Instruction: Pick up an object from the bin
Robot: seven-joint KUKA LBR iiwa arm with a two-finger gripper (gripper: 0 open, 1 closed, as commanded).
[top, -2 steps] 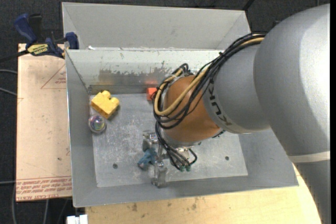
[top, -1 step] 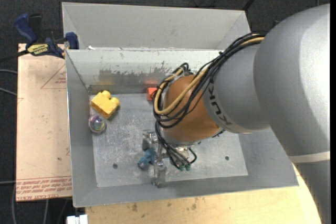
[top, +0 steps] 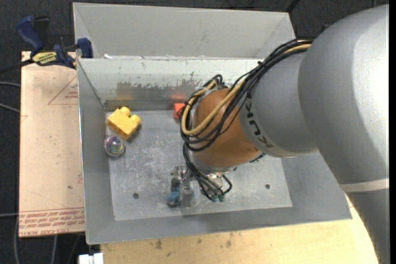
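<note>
My gripper [top: 183, 187] reaches down to the bin floor near the front edge, a little left of the middle, below the arm's orange cover. A small blue thing [top: 172, 198] lies right at its tip on the left side; whether it is gripped is hidden. A yellow block with a stud on top [top: 123, 122] lies at the left of the bin, well away from the gripper. Just below it rests a small clear shiny ball [top: 114, 146]. A small red-orange piece [top: 179, 109] peeks out at the back wall behind the arm.
The arm and its cables cover the middle and right of the bin. Bare floor lies between the yellow block and the gripper.
</note>
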